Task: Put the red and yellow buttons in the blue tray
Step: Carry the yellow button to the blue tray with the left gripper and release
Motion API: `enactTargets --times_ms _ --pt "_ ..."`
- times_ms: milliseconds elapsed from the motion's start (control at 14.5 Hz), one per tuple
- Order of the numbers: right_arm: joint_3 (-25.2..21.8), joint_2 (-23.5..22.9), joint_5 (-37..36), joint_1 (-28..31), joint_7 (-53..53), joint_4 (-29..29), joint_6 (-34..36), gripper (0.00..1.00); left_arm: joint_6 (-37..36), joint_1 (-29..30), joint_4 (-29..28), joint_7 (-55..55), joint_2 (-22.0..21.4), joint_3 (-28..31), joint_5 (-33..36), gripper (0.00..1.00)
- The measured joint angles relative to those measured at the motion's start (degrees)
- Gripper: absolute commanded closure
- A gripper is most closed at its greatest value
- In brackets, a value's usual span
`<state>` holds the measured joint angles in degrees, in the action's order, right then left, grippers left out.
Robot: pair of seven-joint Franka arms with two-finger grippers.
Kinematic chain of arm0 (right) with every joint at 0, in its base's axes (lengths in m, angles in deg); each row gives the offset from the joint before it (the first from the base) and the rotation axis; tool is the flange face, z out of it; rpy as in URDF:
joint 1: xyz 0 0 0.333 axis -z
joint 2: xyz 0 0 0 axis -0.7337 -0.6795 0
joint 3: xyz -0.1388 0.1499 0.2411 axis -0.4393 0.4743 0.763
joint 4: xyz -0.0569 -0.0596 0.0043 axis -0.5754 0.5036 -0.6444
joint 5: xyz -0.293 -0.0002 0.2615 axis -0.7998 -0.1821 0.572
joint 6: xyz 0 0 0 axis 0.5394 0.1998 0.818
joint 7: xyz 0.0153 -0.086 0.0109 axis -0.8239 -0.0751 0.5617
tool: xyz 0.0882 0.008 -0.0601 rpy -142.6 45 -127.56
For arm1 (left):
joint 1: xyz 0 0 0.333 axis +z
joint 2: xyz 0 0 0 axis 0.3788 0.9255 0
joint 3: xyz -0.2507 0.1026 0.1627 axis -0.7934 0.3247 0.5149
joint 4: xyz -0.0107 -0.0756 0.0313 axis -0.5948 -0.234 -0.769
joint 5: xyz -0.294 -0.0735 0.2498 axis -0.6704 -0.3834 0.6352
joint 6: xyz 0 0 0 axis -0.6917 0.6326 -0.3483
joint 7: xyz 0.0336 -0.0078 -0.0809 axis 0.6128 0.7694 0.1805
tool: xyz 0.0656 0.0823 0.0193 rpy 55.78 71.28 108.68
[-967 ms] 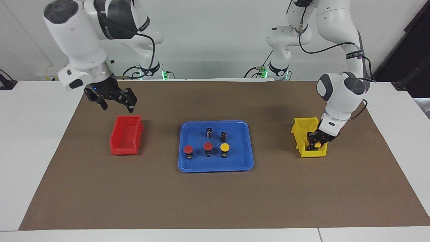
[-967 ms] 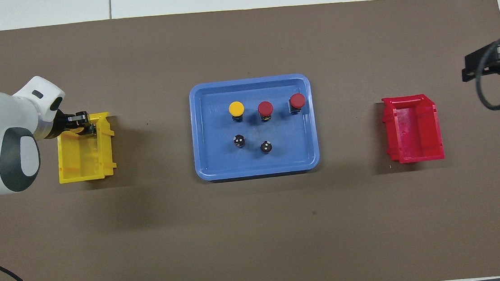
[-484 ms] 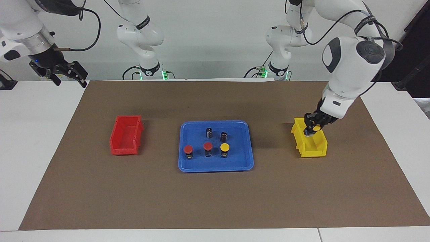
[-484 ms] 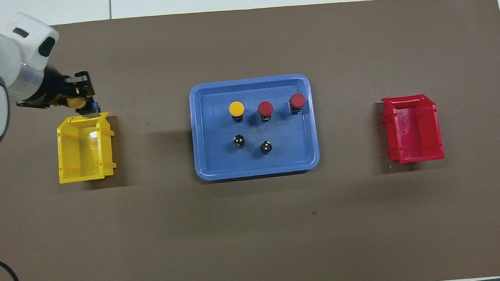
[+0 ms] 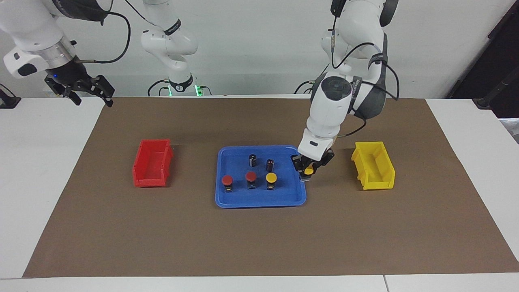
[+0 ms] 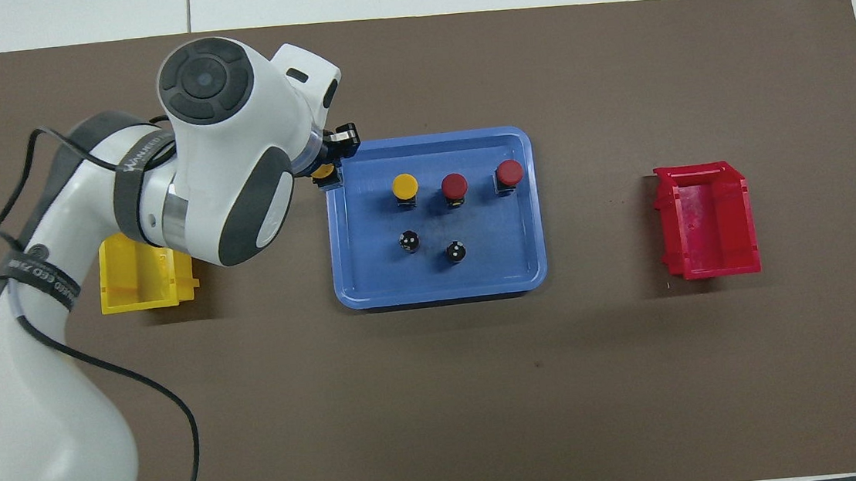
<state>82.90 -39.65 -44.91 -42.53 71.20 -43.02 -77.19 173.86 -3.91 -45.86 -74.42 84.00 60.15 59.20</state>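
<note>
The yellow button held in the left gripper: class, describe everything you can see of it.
The yellow button has a round, glossy yellow cap on a short dark body, mostly hidden by the fingers. The left gripper is shut on it and holds it in the air, cap up, over the blue tray rim at the left arm's end. Only the gripper touches it.

Tray (image 5: 260, 201) sits mid-tabletop (image 5: 259, 243) between two bins — one (image 5: 153, 163) toward each arm's end (image 5: 373, 165). Three buttons (image 5: 250, 177) stand in it — two cylinders (image 5: 261, 161) nearer the robots.
</note>
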Motion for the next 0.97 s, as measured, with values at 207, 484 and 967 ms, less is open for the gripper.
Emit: enactTargets --times_ms 207,484,967 --pt "1.51 0.02 -1.23 -0.38 -0.43 -0.08 -0.06 0.0 5.3 -0.34 -0.98 -0.15 3.2 0.02 -0.04 0.98" --pt "1.02 0.04 -1.23 -0.36 -0.44 -0.11 -0.09 0.0 6.94 -0.51 -2.17 -0.16 4.07 0.0 -0.05 0.98" --pt "1.11 0.04 -1.22 -0.54 -0.44 -0.74 -0.08 0.0 8.44 -2.72 -3.39 -1.37 4.07 -0.01 -0.05 0.98"
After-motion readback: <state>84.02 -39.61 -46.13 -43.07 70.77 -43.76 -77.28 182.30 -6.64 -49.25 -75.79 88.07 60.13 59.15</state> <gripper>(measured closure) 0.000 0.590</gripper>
